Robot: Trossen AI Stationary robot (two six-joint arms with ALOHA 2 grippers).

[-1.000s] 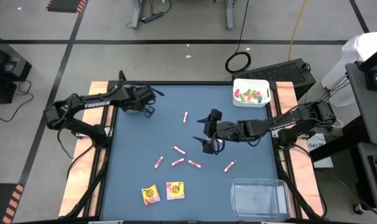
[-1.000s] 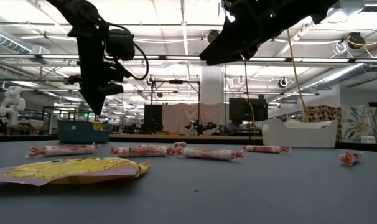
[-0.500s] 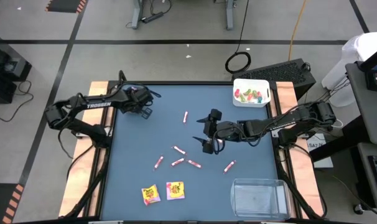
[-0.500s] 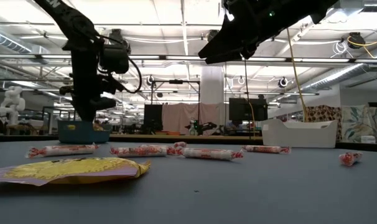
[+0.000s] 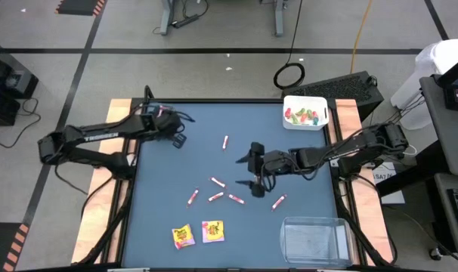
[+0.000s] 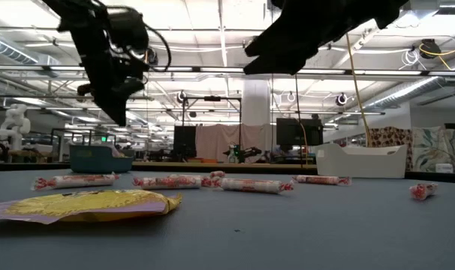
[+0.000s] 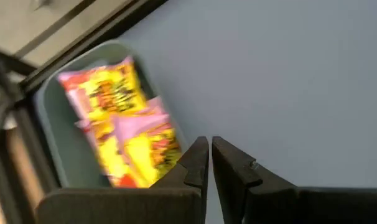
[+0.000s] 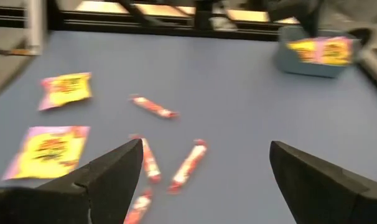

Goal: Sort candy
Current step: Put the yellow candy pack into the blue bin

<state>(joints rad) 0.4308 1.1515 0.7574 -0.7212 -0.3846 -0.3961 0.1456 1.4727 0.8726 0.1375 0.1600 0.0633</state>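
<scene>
Left fingers cover part of teal bin.

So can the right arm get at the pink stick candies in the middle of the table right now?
Probably yes. The right gripper hangs open above the table, with the stick candies lying loose nearby and nothing between them; the left gripper is off by the teal bin.

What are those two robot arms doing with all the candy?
They are sorting it into bins. The left gripper is shut and empty beside the teal bin, which holds yellow packets. The right gripper is open above the pink-white sticks on the table. Two yellow packets wait at the front.
</scene>
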